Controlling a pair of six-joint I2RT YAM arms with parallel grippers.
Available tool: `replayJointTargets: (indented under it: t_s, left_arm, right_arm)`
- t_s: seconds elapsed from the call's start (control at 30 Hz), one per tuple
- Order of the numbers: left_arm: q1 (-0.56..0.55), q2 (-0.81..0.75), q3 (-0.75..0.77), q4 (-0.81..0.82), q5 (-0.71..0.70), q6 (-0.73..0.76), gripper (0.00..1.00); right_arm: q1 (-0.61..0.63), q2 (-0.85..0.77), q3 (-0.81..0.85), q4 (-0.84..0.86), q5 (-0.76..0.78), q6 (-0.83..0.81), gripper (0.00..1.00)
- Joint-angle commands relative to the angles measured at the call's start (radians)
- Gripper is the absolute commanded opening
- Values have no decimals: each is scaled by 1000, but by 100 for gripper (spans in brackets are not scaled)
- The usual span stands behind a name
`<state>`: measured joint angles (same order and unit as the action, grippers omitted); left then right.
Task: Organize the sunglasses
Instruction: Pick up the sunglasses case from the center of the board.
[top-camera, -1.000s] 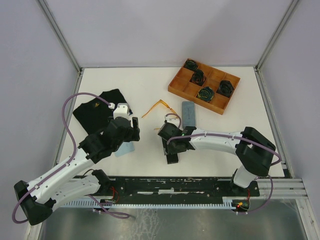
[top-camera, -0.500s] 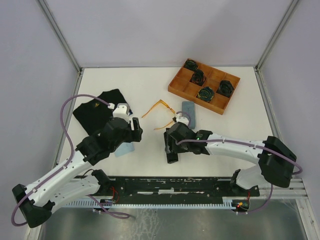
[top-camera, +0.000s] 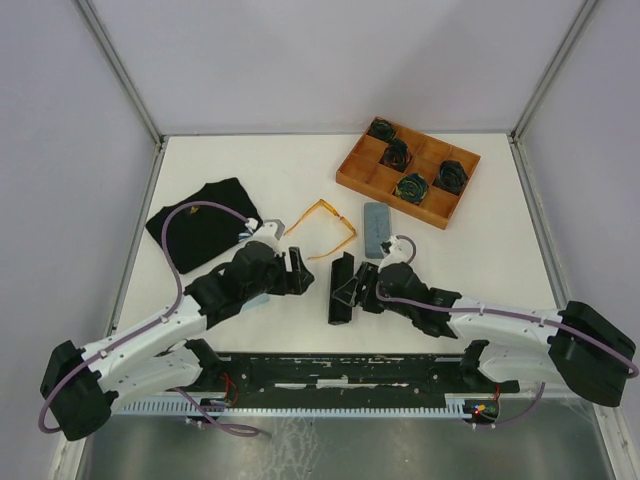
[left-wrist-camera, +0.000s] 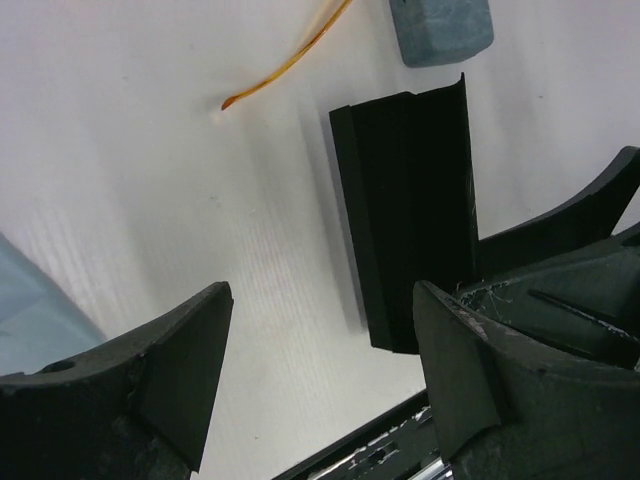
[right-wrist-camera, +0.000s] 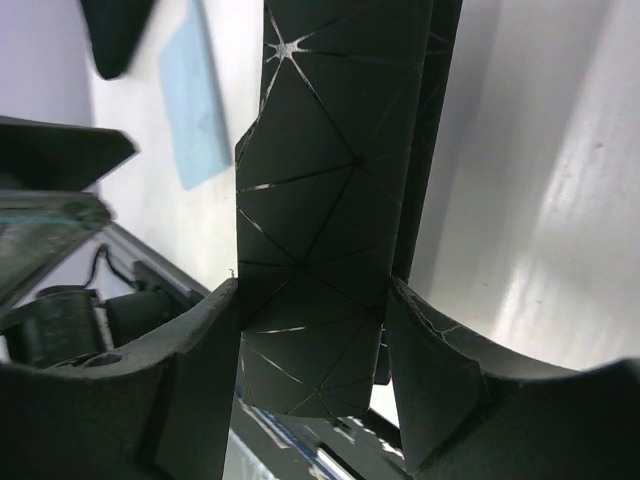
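Clamping one end of the black case (top-camera: 342, 288) from both sides, the right jaws hold it above the bench (top-camera: 260, 170). The left jaws hang open and empty just left of that case. Just beyond it lie the orange-yellow sunglasses (top-camera: 338, 218), beside the grey-blue case (top-camera: 377, 228).

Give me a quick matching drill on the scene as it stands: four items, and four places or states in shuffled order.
Items:
1. black case
2. grey-blue case
3. orange sunglasses
4. left tool

Places or states:
A. open, holding nothing
B. flat on the table, near the wooden tray
C. gripped by the right tool
D. on the table, between the black cloth and the grey-blue case

Pairs: 1-C, 2-B, 3-D, 4-A
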<state>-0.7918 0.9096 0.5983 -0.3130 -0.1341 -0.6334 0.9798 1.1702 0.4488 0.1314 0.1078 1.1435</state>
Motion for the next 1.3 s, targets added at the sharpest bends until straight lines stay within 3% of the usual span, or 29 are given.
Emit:
replayJointTargets:
  t_s: [0.0,0.2,0.63,0.87,1.1,1.27]
  left_arm:
    - [3,49,-6,190,83,-56,80]
    - [-3,142,-24,288,134,-64,78]
    - [-11,218,-38,351,150,-54,60]
    - [-17,243,-34,376,169,-49,51]
    - [-17,243,-21,364,157,-33,24]
    - [-17,233,-11,339,138,-20,10]
  right_arm:
    - [-3,-70,-38,276,-3,61,30]
    - [-3,-96,-86,405,-7,75,28]
    - [-3,-91,-175,670,-24,100,26]
    - [-2,-78,-167,720,-47,102,27]
    - [-3,-71,-182,764,-59,100,44]
    - [-2,-69,-210,846,-71,75,58]
